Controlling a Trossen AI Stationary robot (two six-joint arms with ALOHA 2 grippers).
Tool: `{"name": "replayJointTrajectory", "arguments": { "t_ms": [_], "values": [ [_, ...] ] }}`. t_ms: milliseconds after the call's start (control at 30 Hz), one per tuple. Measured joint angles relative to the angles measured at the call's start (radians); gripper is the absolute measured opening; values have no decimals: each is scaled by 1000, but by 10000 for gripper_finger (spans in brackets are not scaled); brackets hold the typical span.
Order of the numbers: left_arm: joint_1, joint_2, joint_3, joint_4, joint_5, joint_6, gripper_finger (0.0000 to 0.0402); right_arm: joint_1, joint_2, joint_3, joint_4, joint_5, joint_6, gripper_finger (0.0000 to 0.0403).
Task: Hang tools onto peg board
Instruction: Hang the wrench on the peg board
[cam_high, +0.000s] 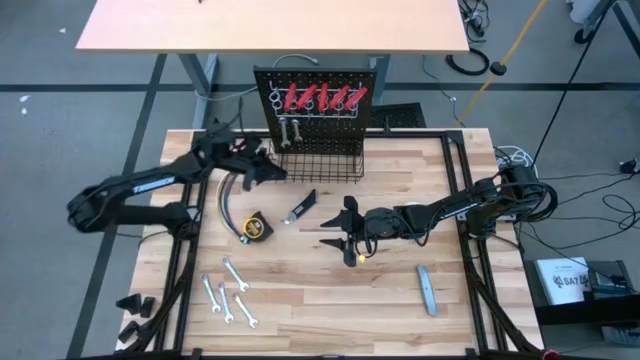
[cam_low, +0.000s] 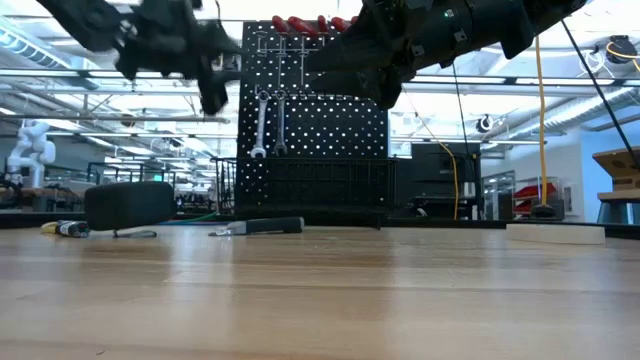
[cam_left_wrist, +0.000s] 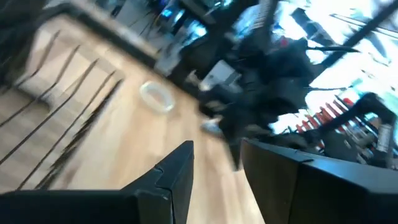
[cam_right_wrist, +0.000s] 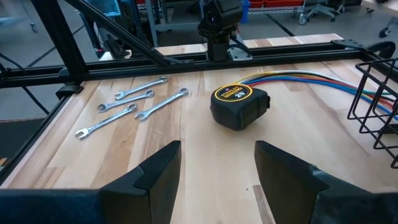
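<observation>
The peg board stands upright at the far edge of the tabletop, carrying 5 red-handled tools and 2 wrenches above its wire basket. On the tabletop lie 4 wrenches, a yellow tape measure, a black-handled knife and a grey bar. The left gripper hovers beside the basket, fingers apart and empty. The right gripper hangs mid-table, fingers apart.

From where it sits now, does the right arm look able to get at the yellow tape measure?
Probably yes. The right gripper is open and empty, the tape measure lies ahead of it on bare tabletop, and nothing stands between them.
</observation>
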Motion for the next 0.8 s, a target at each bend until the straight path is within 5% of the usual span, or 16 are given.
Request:
{"name": "replayJointTrajectory", "arguments": {
  "t_ms": [167, 367, 533, 800],
  "values": [
    [-155, -189, 0, -142, -147, 59, 141, 2, 0, 0, 0, 0, 30, 196],
    [-464, -307, -2, -429, -510, 157, 141, 2, 38, 0, 34, 0, 73, 196],
    [-719, -283, -57, -473, -710, 95, 141, 2, 154, 0, 176, -1, 125, 196],
    [-1085, -121, -78, -459, -771, 52, 140, 2, 329, 22, 371, -10, 199, 196]
  ]
}}
